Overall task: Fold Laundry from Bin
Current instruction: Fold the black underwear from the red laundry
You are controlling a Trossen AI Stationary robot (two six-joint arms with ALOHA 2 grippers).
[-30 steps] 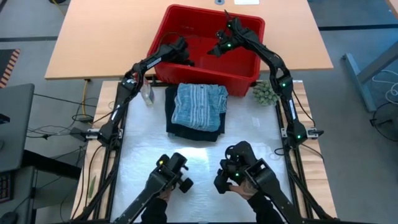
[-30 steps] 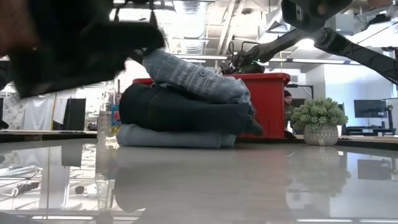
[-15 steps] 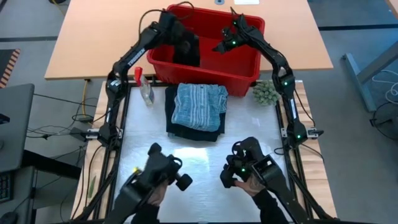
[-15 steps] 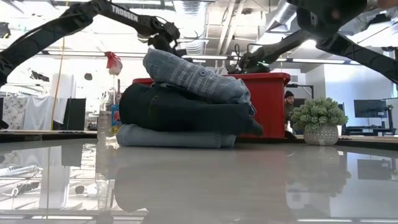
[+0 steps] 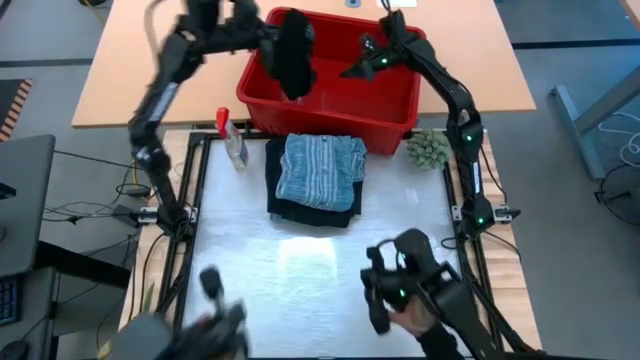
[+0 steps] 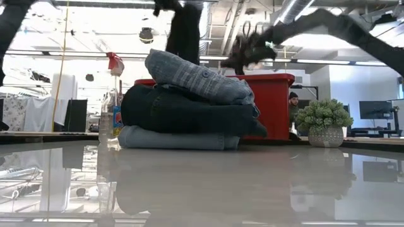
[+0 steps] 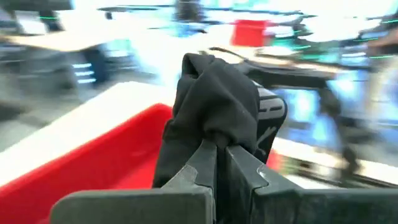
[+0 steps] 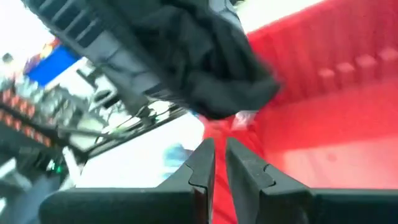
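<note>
My left gripper [image 5: 272, 35] is raised above the left part of the red bin [image 5: 400, 100] and is shut on a black garment [image 5: 293, 55], which also shows in the low view [image 6: 186, 31]. My right gripper [image 5: 358, 68] hovers over the bin's middle; its fingers [image 8: 239, 163] stand close together with nothing between them. The black cloth [image 8: 211, 74] hangs just ahead of them. A stack of folded laundry [image 5: 318, 175] lies flat on the white mat in front of the bin: pale blue at the bottom, dark in the middle, striped grey-blue on top [image 6: 196, 79]. My left gripper pinches a bunched fold of the black garment [image 7: 214, 127] between its two fingers. The fingers reach out nearly level over the bin. The cloth humps up over the fingertips and hangs slack below them. Its lower end is hidden behind the folded stack in the low view.
A clear spray bottle with a red top [image 5: 232, 140] stands left of the stack. A fuzzy green plant ball [image 5: 427, 148] sits right of it. At the table's near edge a person's hands hold dark control handles [image 5: 405, 290]. The mat's near half [image 5: 310, 260] lies bare.
My left gripper has risen out of the bin, tipping from pointing down to nearly level. It has drawn the black garment up so that it now hangs high over the bin. My right gripper has risen a little above the bin.
</note>
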